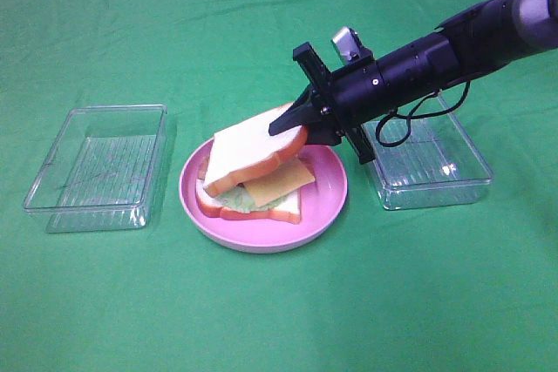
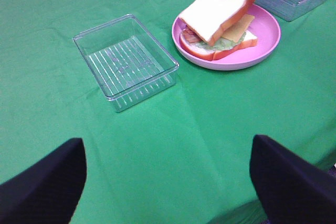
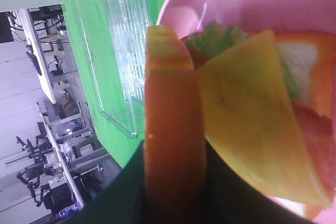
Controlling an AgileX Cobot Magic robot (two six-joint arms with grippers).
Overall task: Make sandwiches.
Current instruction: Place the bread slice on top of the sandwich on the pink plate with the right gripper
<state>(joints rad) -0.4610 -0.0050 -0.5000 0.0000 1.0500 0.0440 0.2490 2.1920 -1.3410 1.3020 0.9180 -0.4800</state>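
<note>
Exterior high: green cloth (image 1: 279,320) covering bench; right fingers (image 1: 292,119) clamping white, orange-crusted top bread slice (image 1: 253,150) over round pink plate (image 1: 327,193); left fingers (image 2: 42,182) out of view, spread, grasping nothing. Right wrist: lab w/ desks in bkgd.

Sandwich stack (image 1: 253,198) rested on pink plate (image 1: 327,206): bottom bread slice flat, topped by green lettuce, reddish bacon and a yellow cheese slice (image 1: 281,182). Top bread slice (image 1: 253,152), white with orange-brown crust, tilted, raised at its gripped edge, lower edge touching stack.

plate (image 1: 327,202): centre, holds sandwich (image 1: 261,182) | trays: one left (image 1: 98,167), one right (image 1: 427,167) | bacon probably under top slice (image 1: 255,152)
</note>
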